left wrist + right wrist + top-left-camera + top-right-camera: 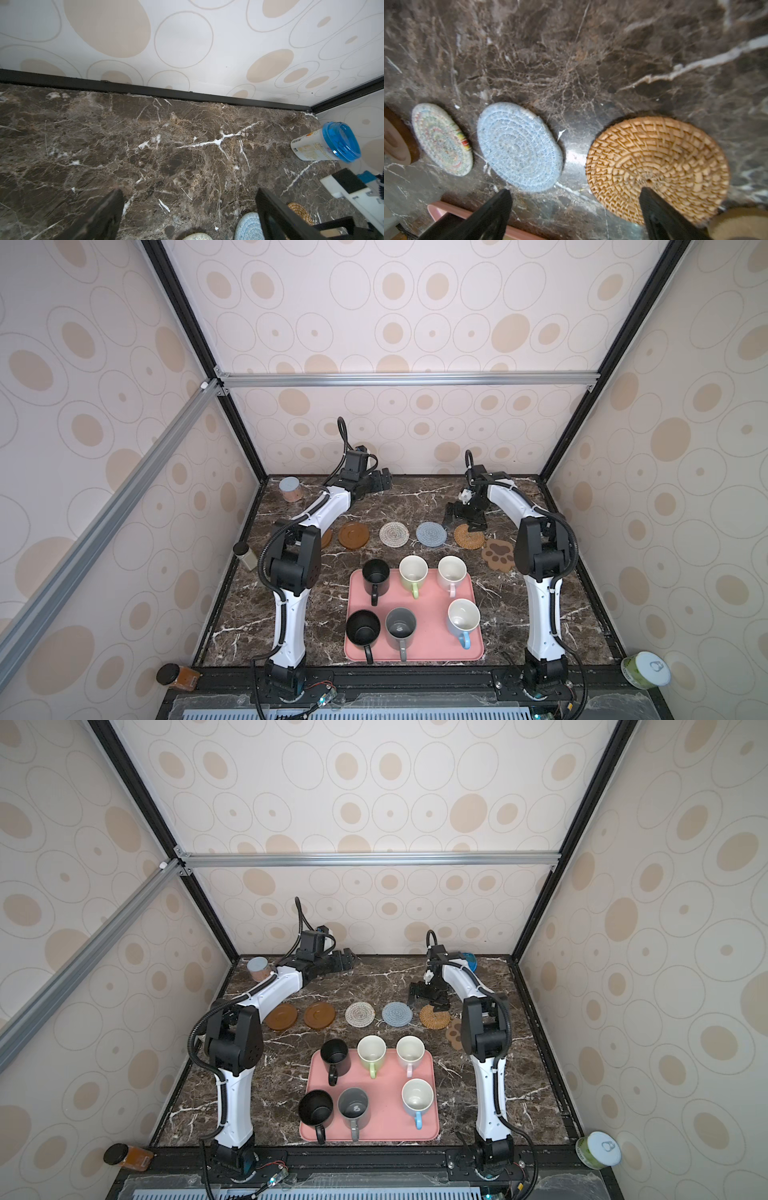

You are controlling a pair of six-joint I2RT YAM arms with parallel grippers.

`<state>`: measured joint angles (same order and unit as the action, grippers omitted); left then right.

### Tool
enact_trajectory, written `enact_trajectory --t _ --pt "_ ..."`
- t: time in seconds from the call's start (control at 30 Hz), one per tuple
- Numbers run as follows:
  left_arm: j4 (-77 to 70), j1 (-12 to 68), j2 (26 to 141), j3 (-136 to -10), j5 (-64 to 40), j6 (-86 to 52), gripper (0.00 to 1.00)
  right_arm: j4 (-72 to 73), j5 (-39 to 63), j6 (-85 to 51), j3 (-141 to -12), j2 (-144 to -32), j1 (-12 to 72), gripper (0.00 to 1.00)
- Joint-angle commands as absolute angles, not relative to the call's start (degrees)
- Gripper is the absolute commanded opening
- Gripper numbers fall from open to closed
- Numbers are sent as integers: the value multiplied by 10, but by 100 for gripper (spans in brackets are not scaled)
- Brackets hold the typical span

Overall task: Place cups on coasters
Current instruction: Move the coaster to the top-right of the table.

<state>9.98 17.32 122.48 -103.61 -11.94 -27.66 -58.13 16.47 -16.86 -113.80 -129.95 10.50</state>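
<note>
Nothing is done yet, we judge: all six handled ceramic mugs (400,626) stand on the pink rectangular tray (428,614), near centre, six flat coasters (431,534) lie bare just beyond, and our left tool (380,481) and right tool (460,523) gape wide, empty.

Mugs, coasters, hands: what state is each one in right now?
mugs: all six upright on the pink tray, none on a coaster
coasters: all six flat on the table, bare
left hand: open, empty
right hand: open, empty, above the coaster row
white jar: blue lid on
</note>
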Motion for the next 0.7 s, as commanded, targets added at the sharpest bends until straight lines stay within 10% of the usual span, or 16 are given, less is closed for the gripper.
enact_trajectory --t 0.0,0.67 --pt "90 168 1199 -1037 -124 -282 100 -611 159 -166 -1129 -1240 103 100" --pt "90 168 1194 -1015 -143 -281 100 -609 11 -255 -776 -1069 104 100"
